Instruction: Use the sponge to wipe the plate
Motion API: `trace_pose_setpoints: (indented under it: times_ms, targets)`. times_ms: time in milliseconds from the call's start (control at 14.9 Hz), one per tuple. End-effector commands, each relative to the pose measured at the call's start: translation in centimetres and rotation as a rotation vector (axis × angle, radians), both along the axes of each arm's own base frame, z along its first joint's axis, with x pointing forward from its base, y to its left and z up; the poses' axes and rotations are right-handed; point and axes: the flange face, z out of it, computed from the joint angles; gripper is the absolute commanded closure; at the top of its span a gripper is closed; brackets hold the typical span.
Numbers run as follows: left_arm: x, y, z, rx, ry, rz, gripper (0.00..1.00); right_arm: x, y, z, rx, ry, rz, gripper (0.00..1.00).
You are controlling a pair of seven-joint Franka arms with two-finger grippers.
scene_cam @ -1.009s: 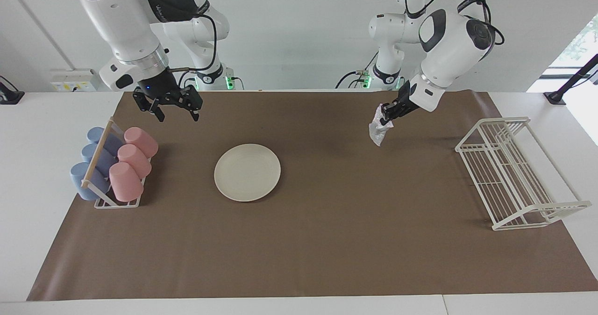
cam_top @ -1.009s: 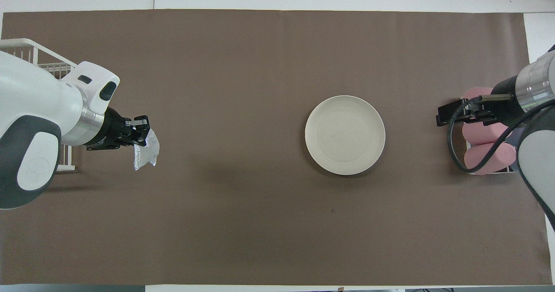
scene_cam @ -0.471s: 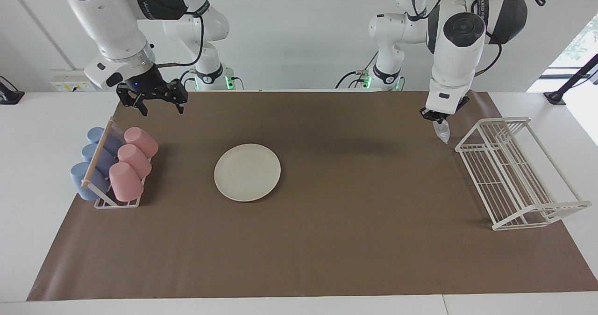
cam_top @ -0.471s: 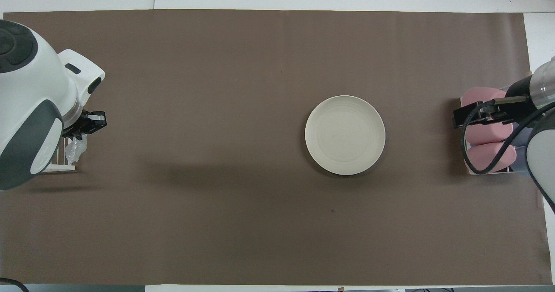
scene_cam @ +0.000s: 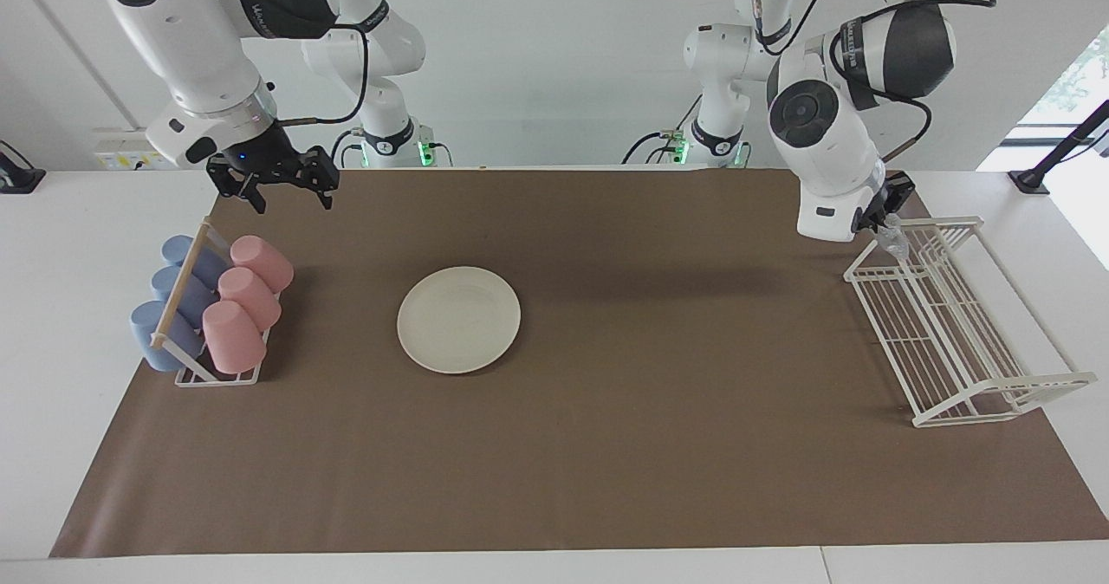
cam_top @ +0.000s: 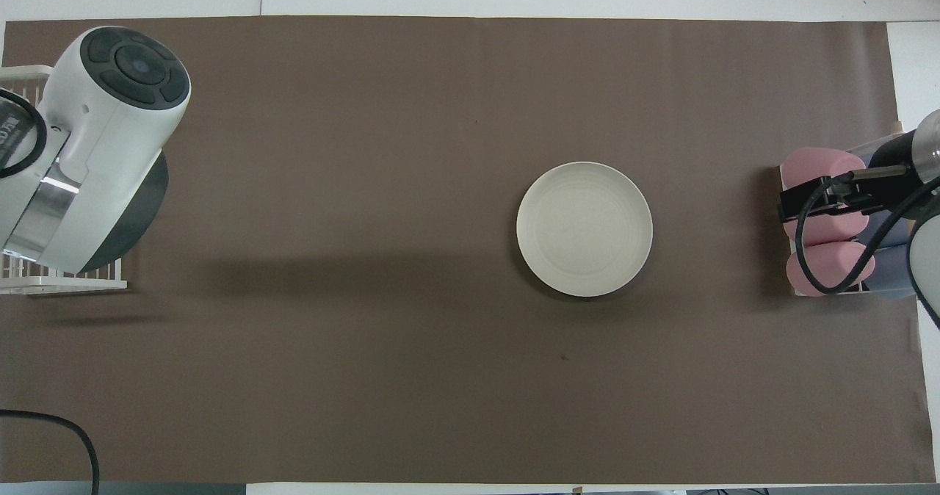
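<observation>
Clearly clenched, the left gripper [scene_cam: 882,217] pinches the sponge [scene_cam: 894,243], a small silvery wad that hangs from its fingertips over the end of the white wire rack [scene_cam: 953,324] nearest the robots, at the left arm's end of the table. Whether the sponge touches the wires cannot be told. From above, that gripper and the sponge are hidden under the left arm's bulky white wrist, and only a corner of the rack [cam_top: 44,282] shows beside it

Over at the right arm's end, the right gripper [scene_cam: 286,194] hangs with its jaws spread wide and nothing between them, raised over the brown mat [scene_cam: 606,445] about midway between the mat's front and back edges. In the overhead view it [cam_top: 815,197] covers part of the pink cups [cam_top: 822,271]. Those pink cups [scene_cam: 247,302] lie on their sides in a small holder [scene_cam: 217,376], with the blue cups [scene_cam: 169,307] beside them toward the table's end

Between the two arms, the plate [scene_cam: 459,319] sits flat on the mat, closer to the cup holder than to the wire rack and well apart from both grippers. Its cream surface [cam_top: 584,228] is bare, with faint rings showing inside the raised rim
</observation>
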Motion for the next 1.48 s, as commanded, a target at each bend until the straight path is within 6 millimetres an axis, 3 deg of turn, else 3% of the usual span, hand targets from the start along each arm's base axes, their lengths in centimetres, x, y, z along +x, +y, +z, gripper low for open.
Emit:
trace_pose_setpoints:
  times_ms: [0, 269, 336, 471, 605, 807, 1076, 1412]
  targets:
    - [1.7, 0.7, -1.1, 0.142, 0.002, -0.002, 1.00, 0.2, -0.7, 0.3, -0.003, 0.002, 0.023, 0.00]
    - [3.9, 1.9, -5.9, 0.288, 0.064, -0.027, 1.00, 0.2, -1.7, 0.3, -0.003, 0.002, 0.021, 0.00]
    - [4.5, 2.2, -8.4, 0.337, 0.105, -0.028, 1.00, 0.2, -1.9, 0.3, -0.002, 0.002, 0.023, 0.00]
    - [6.9, 2.5, -9.8, 0.375, 0.105, -0.015, 1.00, 0.3, -2.9, 0.2, 0.000, -0.004, 0.043, 0.00]
    - [8.1, 4.6, -10.3, 0.371, 0.096, 0.009, 1.00, 0.4, -3.3, 0.4, 0.000, -0.018, 0.040, 0.00]
    - [8.0, 4.5, -11.0, 0.350, 0.049, 0.035, 1.00, 0.3, -4.6, 0.6, -0.002, -0.024, 0.006, 0.00]
    - [7.6, 4.2, -12.5, 0.299, 0.015, 0.059, 1.00, 0.3, -4.8, 0.3, -0.002, -0.016, -0.046, 0.00]
    - [7.5, 6.0, -13.7, 0.271, -0.026, 0.086, 1.00, 0.3, -4.5, 0.3, -0.003, -0.015, -0.043, 0.00]
